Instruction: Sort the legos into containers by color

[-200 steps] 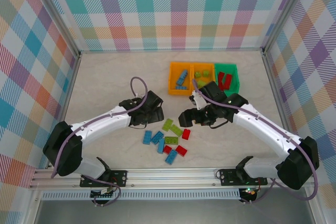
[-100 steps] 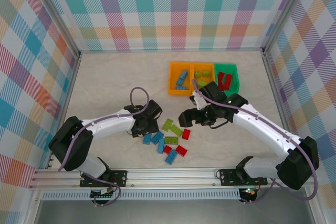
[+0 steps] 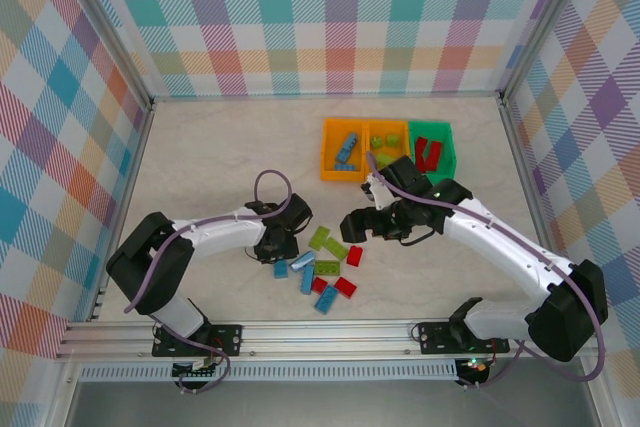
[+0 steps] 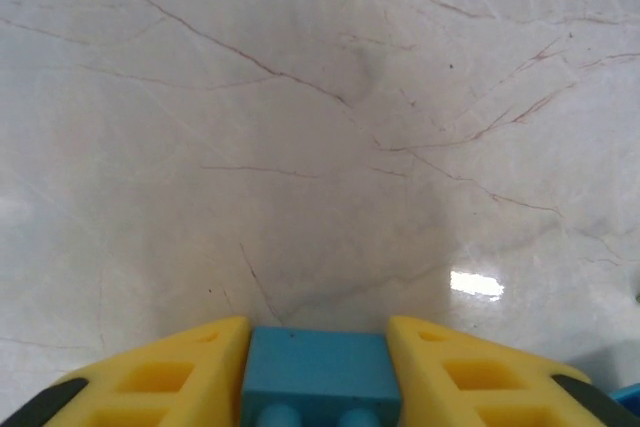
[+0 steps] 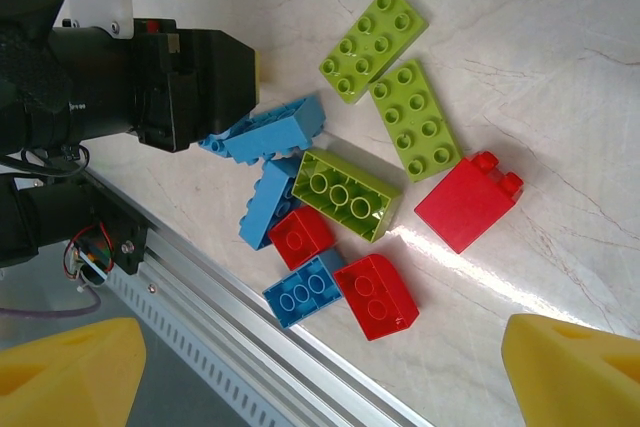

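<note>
Left wrist view: my left gripper (image 4: 315, 335) grips a blue brick (image 4: 315, 365) at the edge of the pile (image 3: 328, 269), my right gripper (image 5: 330, 357) gapes wide nearby, so next I should lift it toward the blue-filled orange bin (image 3: 327, 152).

Pale marble-look table (image 3: 200, 167): 3 containers (image 3: 327, 162) far-centre, touching in a row; loose legos (image 3: 326, 268) clustered nr front.

Blue, green, red legos (image 3: 326, 268) in loose cluster, containers (image 3: 326, 152) beyond.
</note>
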`<state>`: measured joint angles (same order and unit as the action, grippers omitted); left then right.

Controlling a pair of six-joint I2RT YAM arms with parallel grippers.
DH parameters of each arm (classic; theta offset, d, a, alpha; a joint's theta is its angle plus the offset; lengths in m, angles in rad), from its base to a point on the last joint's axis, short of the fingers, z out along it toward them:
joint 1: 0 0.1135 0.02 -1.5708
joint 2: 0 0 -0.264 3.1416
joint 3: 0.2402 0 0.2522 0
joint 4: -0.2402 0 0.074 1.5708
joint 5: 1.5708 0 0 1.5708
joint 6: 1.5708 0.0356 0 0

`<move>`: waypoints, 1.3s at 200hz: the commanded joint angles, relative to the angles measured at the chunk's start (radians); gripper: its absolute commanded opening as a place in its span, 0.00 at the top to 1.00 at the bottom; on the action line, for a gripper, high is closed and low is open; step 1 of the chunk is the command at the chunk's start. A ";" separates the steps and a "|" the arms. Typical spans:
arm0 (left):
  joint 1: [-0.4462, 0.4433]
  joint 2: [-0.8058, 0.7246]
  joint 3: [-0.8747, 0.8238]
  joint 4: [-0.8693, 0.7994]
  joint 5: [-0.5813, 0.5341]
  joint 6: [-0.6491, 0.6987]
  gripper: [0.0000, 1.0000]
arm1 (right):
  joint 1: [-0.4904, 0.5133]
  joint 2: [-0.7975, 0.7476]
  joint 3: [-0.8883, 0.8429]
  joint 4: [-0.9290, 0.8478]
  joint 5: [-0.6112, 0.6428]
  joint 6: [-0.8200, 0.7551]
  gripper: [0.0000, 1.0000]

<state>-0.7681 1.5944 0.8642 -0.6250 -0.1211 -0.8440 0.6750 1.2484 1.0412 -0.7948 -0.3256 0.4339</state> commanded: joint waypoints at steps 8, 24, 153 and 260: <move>-0.007 -0.021 0.008 -0.048 -0.047 0.005 0.67 | 0.005 -0.010 -0.016 0.009 -0.005 0.015 0.08; -0.007 -0.046 0.023 -0.059 -0.064 0.016 0.72 | 0.005 -0.015 -0.017 0.012 -0.012 0.017 0.07; 0.015 0.295 0.686 0.335 -0.325 0.422 0.80 | -0.003 -0.222 -0.089 0.130 0.324 0.124 0.00; 0.064 0.651 1.232 0.175 -0.354 0.453 0.45 | -0.031 -0.259 -0.079 0.100 0.327 0.088 0.00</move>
<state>-0.7029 2.3379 2.0960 -0.4229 -0.4660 -0.3985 0.6479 1.0042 0.9520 -0.6937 -0.0032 0.5350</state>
